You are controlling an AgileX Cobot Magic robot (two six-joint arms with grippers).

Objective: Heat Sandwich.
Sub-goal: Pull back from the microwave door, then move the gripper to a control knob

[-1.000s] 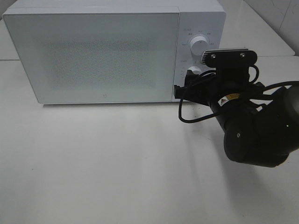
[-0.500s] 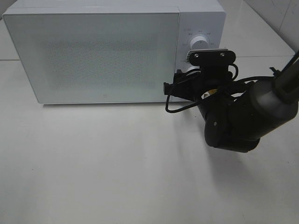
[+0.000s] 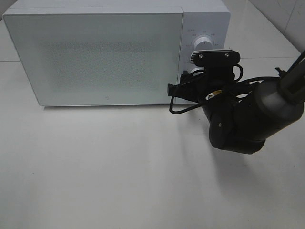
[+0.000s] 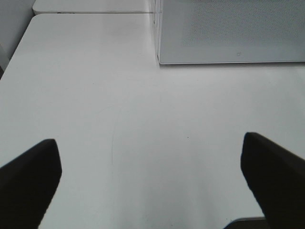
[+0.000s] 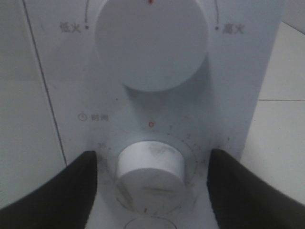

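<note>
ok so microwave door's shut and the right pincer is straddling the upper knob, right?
No. The microwave door is shut, but the right pincer straddles the lower knob, not the upper knob; the right wrist view shows it.

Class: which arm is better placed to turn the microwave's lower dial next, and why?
Right: the right gripper brackets the lower dial, jaws open. The left gripper hangs open over the table.

I see the right end effector point(image 5: 152, 158) straddling the microwave point(image 5: 243, 95) timer dial point(image 5: 150, 164), fingers point(image 5: 62, 191) apart either side, gaps visible. Bigger power dial point(image 5: 151, 45) adjacent on the panel.
</note>
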